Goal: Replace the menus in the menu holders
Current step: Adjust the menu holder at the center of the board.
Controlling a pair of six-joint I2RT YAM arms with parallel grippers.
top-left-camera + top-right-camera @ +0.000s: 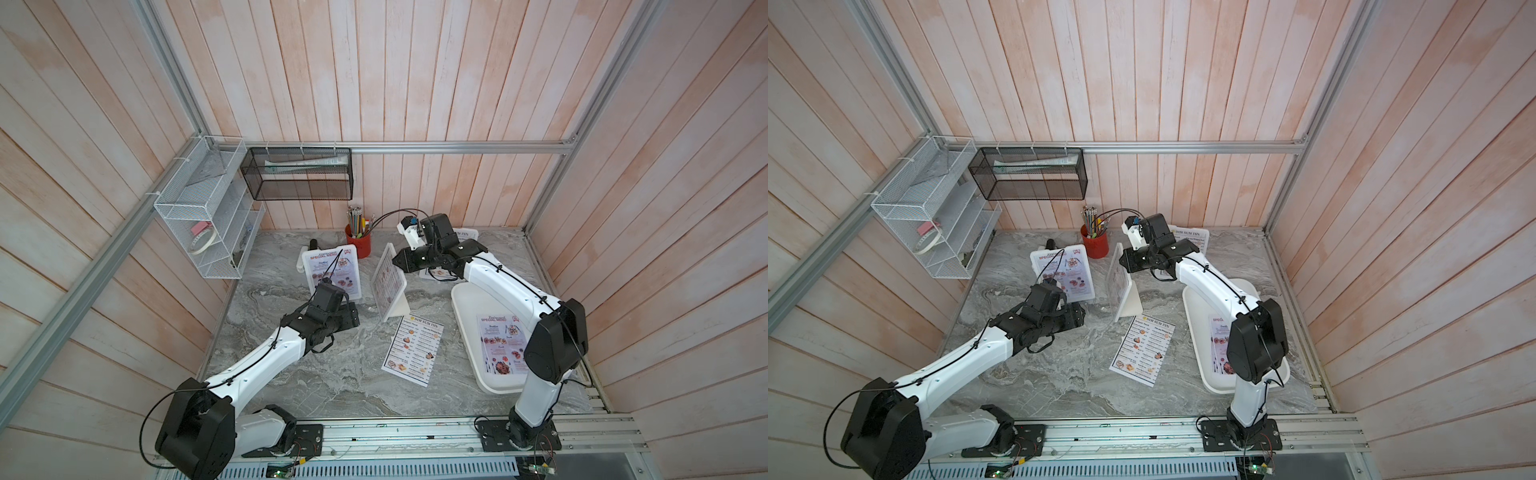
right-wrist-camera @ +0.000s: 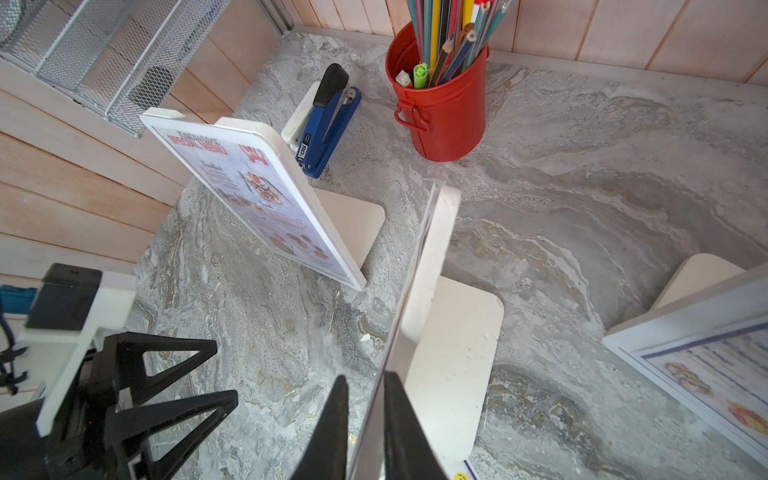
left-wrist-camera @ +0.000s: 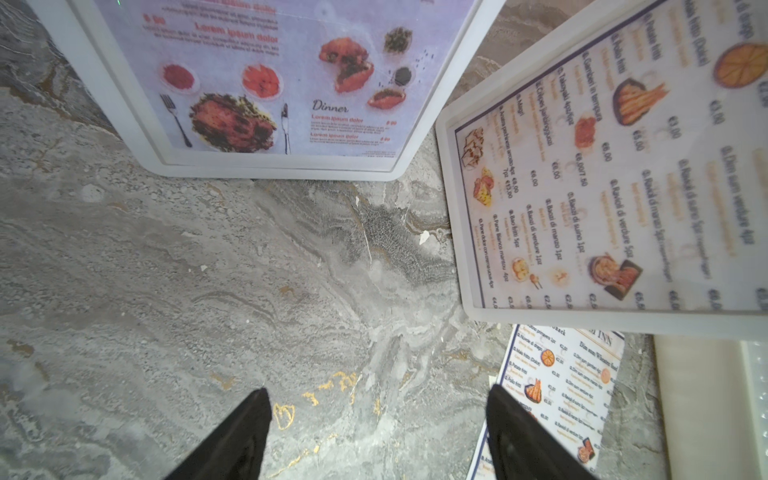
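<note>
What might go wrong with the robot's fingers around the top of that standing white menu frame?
The right gripper straddles only the top edge of the middle white plastic menu holder, so a pull may tip it. The open left gripper hovers apart from it, bracing nothing. It could topple onto the loose white paper menu nearby.

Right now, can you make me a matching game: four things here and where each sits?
1 stapler
2 pencils
3 loose DIM SUM INN menu
4 loose SPECIAL MENU sheet

a in the white tray
b in the red cup
c flat on the marble table
d behind the SPECIAL MENU holder

Pairs: 1-d, 2-b, 3-c, 4-a
</note>
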